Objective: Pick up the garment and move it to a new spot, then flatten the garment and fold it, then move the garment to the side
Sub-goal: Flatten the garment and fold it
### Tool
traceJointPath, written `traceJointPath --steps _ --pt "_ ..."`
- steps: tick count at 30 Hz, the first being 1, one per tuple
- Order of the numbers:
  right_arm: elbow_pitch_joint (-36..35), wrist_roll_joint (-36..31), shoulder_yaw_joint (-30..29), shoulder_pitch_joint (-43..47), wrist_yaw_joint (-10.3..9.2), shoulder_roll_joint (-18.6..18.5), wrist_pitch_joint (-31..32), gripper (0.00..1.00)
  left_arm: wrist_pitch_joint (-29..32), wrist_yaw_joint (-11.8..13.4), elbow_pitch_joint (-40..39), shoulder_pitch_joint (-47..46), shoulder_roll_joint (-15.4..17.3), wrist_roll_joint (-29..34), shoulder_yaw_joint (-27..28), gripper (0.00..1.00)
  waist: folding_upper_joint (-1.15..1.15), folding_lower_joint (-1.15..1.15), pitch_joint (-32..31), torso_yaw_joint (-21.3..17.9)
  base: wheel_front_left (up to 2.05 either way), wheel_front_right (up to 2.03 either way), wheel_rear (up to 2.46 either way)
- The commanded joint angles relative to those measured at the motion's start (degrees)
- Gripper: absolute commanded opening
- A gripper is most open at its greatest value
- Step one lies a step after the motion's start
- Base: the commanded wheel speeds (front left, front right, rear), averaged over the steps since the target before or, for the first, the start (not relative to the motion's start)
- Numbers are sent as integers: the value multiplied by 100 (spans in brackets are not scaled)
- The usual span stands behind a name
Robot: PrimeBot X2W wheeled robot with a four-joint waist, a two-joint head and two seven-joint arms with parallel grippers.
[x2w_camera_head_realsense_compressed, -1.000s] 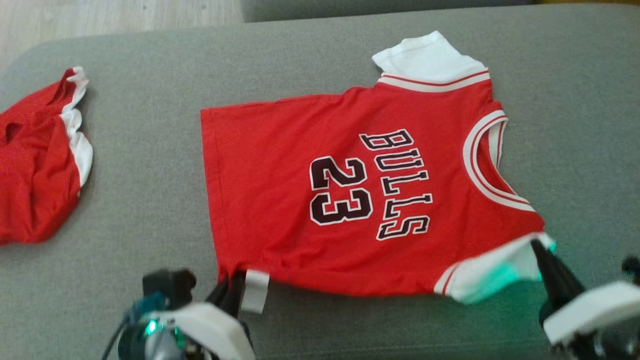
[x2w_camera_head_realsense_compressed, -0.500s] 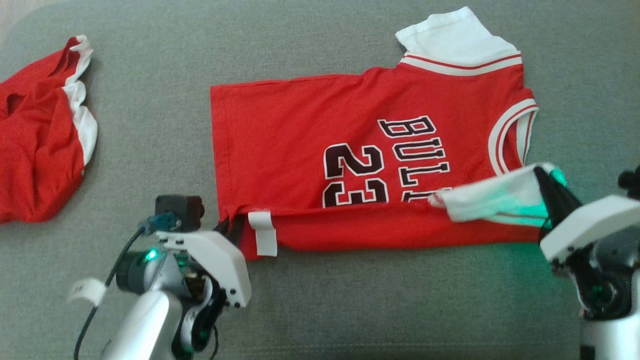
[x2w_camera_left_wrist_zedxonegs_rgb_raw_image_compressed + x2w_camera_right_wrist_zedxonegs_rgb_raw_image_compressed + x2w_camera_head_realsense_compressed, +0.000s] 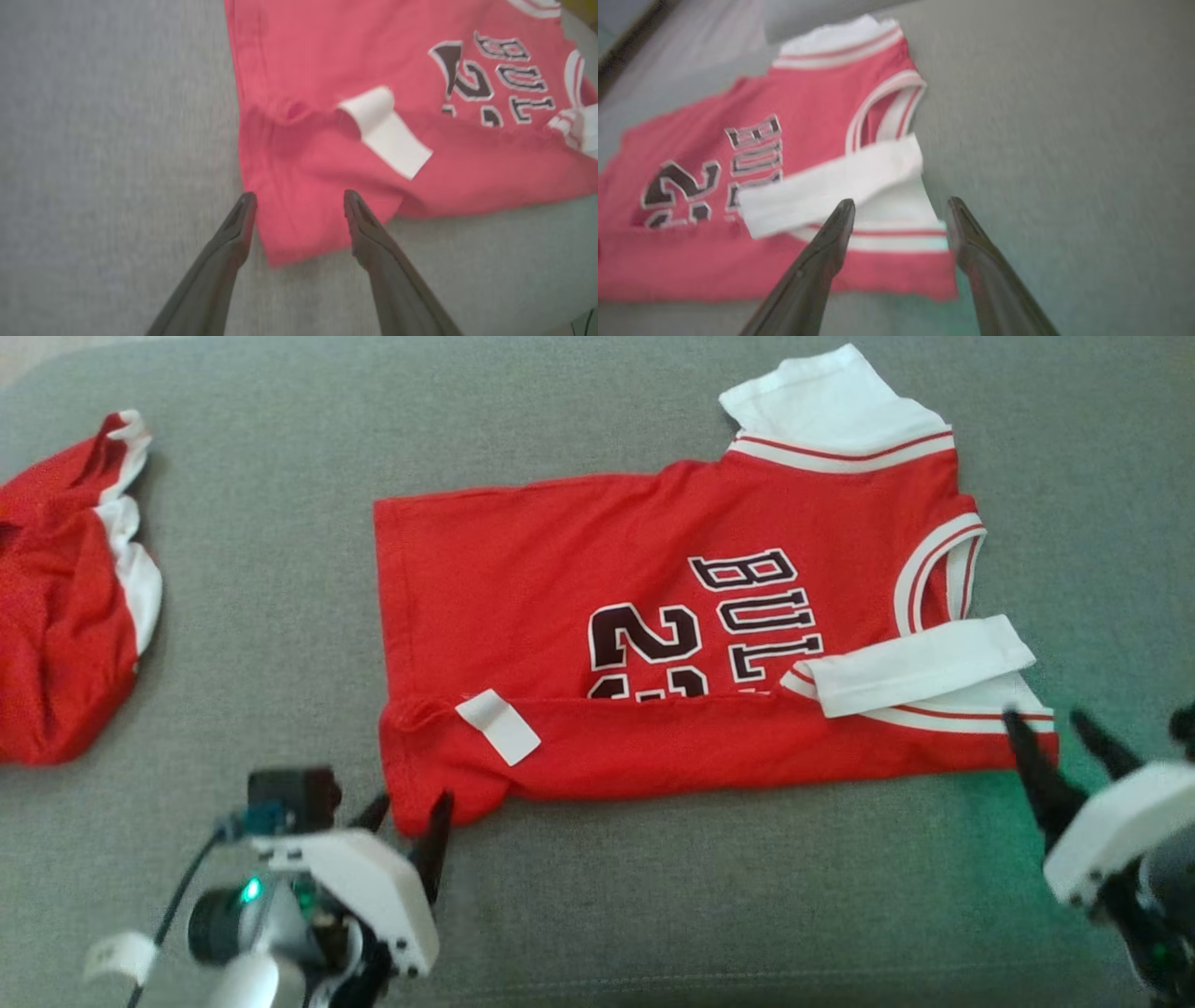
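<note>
The jersey (image 3: 653, 616) lies at the middle of the grey cushion (image 3: 653, 924), its near strip folded over. The left gripper (image 3: 413, 803) and right gripper (image 3: 1044, 719) sit toward the cushion's near edge — fingers spread, holding nothing. We judge the knit light and limp; we would pinch hem corner and sleeve.
</note>
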Motion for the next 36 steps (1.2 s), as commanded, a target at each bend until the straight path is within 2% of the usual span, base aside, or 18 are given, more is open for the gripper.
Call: traceJointPath --steps 1,4,9,19,20,21,22,23,24,30,36 --pt "-276 -42 119 -120 44 -166 68 100 -30 48 -223 -154 136 8 247 100 0 0 62 -39 0 0 0" --pt "-345 -177 141 9 44 -344 250 100 -63 77 -238 -62 131 -24 266 100 0 0 175 -54 0 0 0" --pt "-252 -177 143 -116 44 -389 501 100 -59 53 -174 -125 144 -67 276 100 0 0 280 -29 0 0 0" --pt "30 174 530 -345 44 -550 1042 100 220 -188 262 -434 122 -202 59 99 0 0 361 47 0 0 0" --pt "43 224 539 -351 44 -543 1065 100 239 -225 288 -463 105 -227 30 65 0 0 364 48 0 0 0" --pt "55 286 549 -352 44 -536 1099 100 247 -260 307 -490 88 -247 2 39 0 0 366 46 0 0 0" --pt "69 354 544 -354 44 -522 1131 82 253 -306 322 -513 76 -266 -31 5 0 0 367 41 0 0 0" --pt "88 417 532 -357 44 -508 1163 27 278 -361 337 -527 74 -287 -72 0 0 0 364 36 0 0 0" --pt "98 484 532 -356 44 -508 1198 0 292 -406 342 -535 76 -313 -95 0 0 0 354 30 0 0 0" --pt "100 818 329 -417 44 -637 1412 0 509 -610 192 -523 419 -391 -53 0 0 0 227 -5 0 0 0" --pt "-303 1243 -94 -167 44 -1076 2047 0 1160 -891 -516 -227 1130 -635 55 0 0 0 75 22 0 0 0"
